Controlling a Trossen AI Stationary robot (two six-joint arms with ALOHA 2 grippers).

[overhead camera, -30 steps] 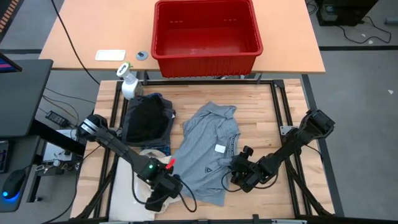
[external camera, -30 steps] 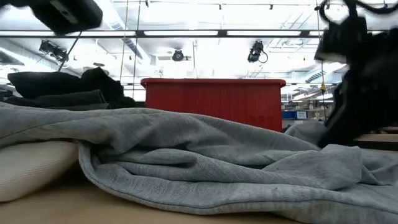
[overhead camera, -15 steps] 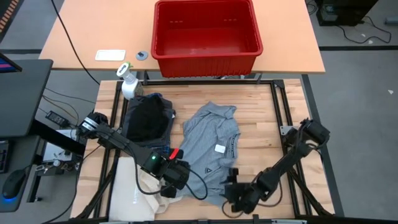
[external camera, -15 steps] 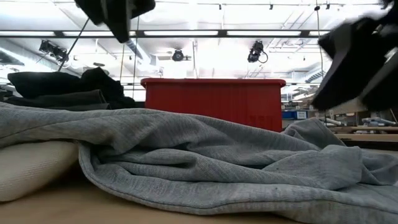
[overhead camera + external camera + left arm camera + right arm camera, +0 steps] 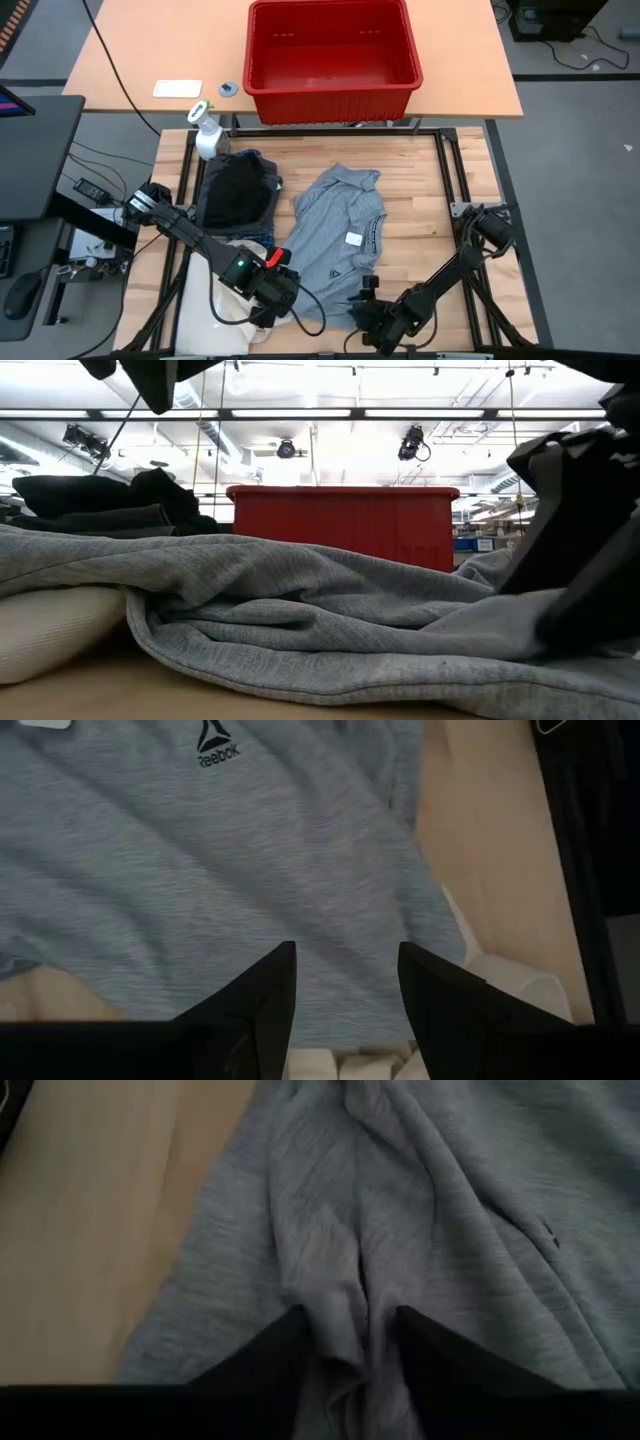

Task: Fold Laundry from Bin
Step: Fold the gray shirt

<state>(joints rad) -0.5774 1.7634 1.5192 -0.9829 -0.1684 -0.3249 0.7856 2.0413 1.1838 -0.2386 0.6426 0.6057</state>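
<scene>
While the grey Reebok shirt (image 5: 335,240) lay spread on the wooden surface (image 5: 420,190), the left gripper (image 5: 342,990) hovered parted over its hem, and the right gripper (image 5: 350,1350) pinched a fold near the table's front edge.

A soft, matt, heathered grey knit shirt (image 5: 335,235) is seen on the pale, smooth wooden slat table (image 5: 410,190). Beyond the table, smooth, slightly glossy plastic is shown by the large rectangular red bin (image 5: 332,60).
</scene>
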